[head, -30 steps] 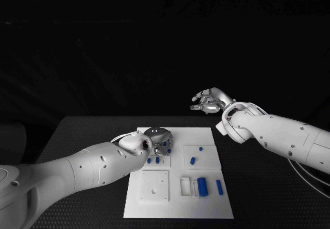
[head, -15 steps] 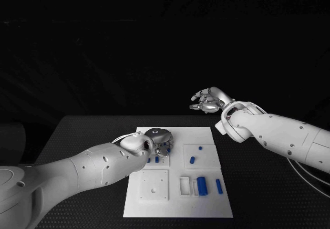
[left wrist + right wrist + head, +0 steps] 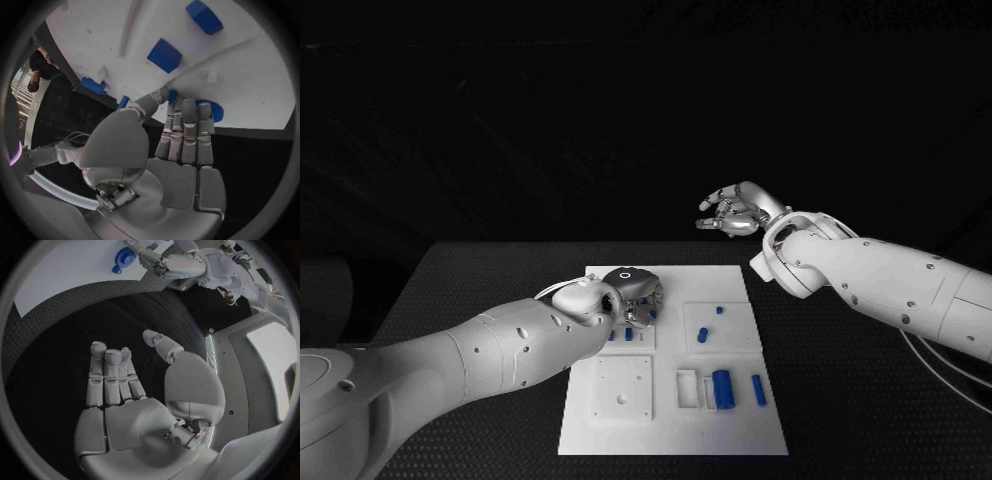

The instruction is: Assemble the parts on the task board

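My left hand [image 3: 626,292] is down on the upper left of the white board [image 3: 672,440], fingertips [image 3: 187,107] touching a round blue part [image 3: 211,110]; whether it is pinched I cannot tell, fingers cover it. My right hand [image 3: 737,212] hangs above the table's [image 3: 473,280] far edge, fingers loosely apart, empty. Other blue parts [image 3: 723,388] lie lower right of the board.

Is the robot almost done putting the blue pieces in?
Not nearly. Several blue parts lie loose on the task board; only two blocks stand seated in the small plate. The left hand is down at the board's far end, fingertips on a round blue part. The right hand hovers open, holding nothing.
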